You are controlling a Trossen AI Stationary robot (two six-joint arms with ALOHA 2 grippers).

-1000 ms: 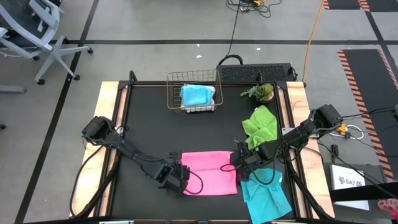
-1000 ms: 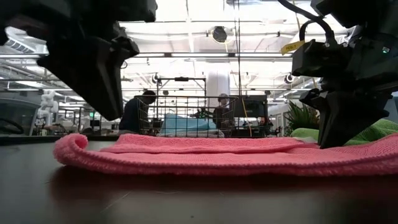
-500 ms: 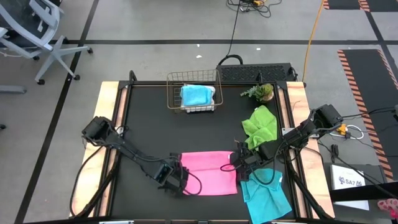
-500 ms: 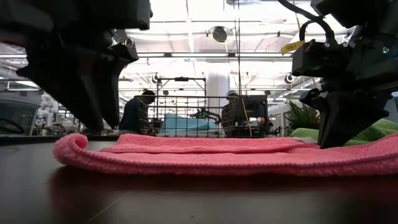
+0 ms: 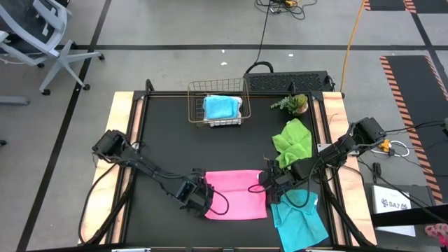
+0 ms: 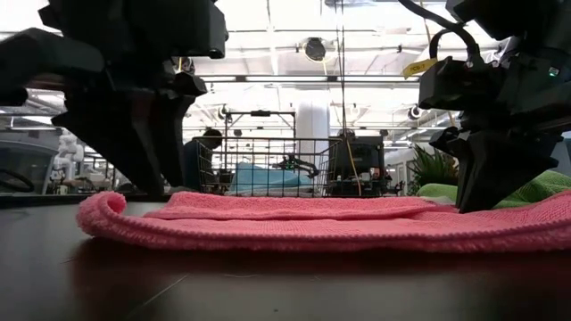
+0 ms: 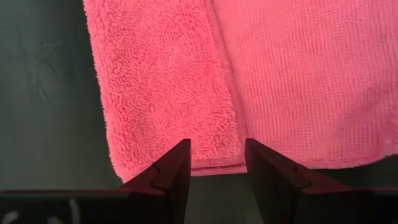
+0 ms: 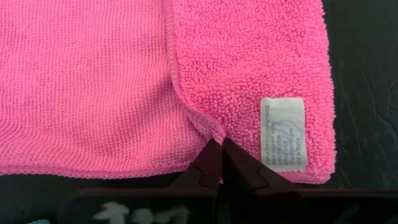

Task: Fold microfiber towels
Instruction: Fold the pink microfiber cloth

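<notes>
One blue towel (image 5: 220, 106) sits folded in the basket (image 5: 197, 92), the pink towel (image 5: 238, 194) lies folded once mid-counter – left gripper (image 7: 216, 163) jaws parted and empty, right gripper (image 8: 218, 163) jaws pinched shut at its edge – while green (image 5: 294, 141) and blue (image 5: 299, 220) towels wait crumpled.

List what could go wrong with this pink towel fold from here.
1. The left gripper has opened at its end of the pink towel; the loose flap edge could spring back or shift.
2. The right gripper is shut on the towel's folded edge near the white tag; pulling away without opening would drag the towel crooked.
3. The cyan towel lies right beside the pink one; a sweeping arm might snag it.
</notes>
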